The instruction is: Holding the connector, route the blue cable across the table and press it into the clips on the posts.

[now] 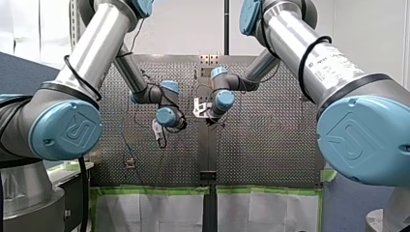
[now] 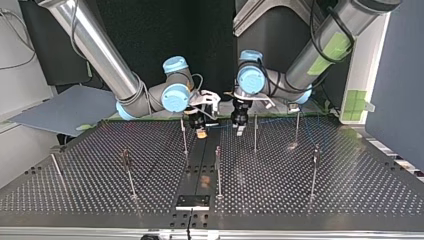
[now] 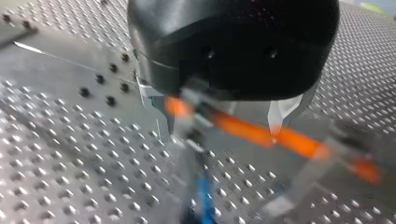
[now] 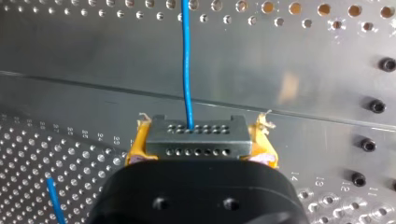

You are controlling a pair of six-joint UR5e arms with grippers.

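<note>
Now my right end effector, wrist bent downward, grips the connector; my left end effector hangs released alongside.

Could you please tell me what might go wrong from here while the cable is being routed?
1. My right gripper holds the connector only by its ends, so a tug on the blue cable might pull it loose.
2. My left gripper hangs close beside my right one, so they might collide.
3. The cable could snag on a nearby post.
</note>
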